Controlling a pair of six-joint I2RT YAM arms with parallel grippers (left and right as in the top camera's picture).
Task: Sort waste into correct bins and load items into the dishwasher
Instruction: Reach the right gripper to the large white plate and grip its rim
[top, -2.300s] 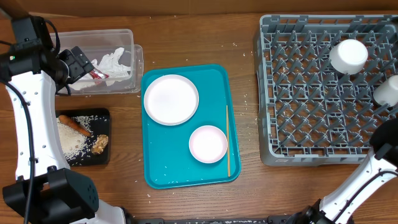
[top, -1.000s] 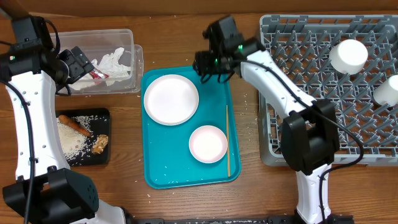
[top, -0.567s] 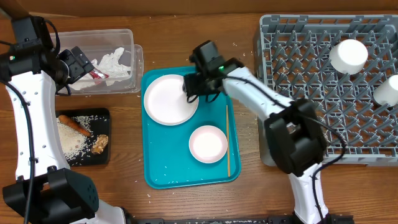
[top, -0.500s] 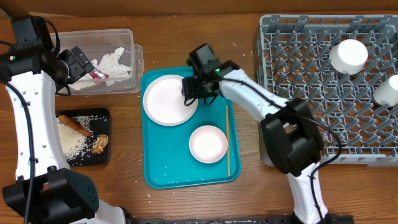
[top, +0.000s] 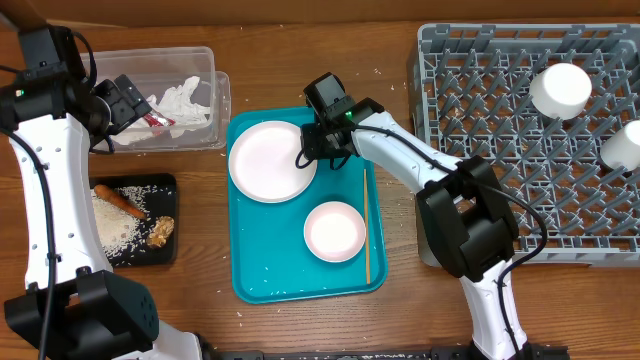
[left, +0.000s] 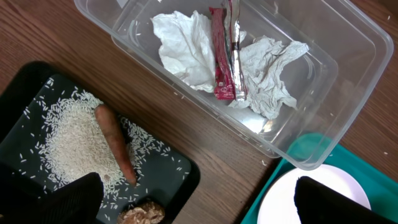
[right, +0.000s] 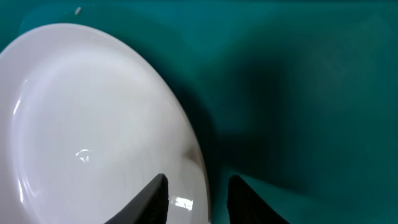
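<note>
A large white plate (top: 268, 160) and a smaller plate (top: 334, 231) lie on the teal tray (top: 255, 270), with a chopstick (top: 366, 225) beside them. My right gripper (top: 313, 150) is low at the large plate's right rim. In the right wrist view its fingers (right: 198, 186) are narrowly apart, one over the plate (right: 93, 124), one over the tray (right: 311, 93). My left gripper (top: 120, 100) is open and empty (left: 198, 183) beside the clear tub (top: 222, 100), which holds the napkin (left: 180, 50) and red wrapper (left: 222, 62).
The black tray (top: 168, 185) at the left holds rice (top: 112, 222), a carrot (top: 120, 202) and a brown lump (top: 161, 231). The grey dish rack (top: 480, 150) at the right holds two white cups (top: 560, 88) (top: 625, 148).
My right arm has swung in from the rack side and come down at the large plate's right rim. The plate has shifted slightly left. The left arm has not moved.
</note>
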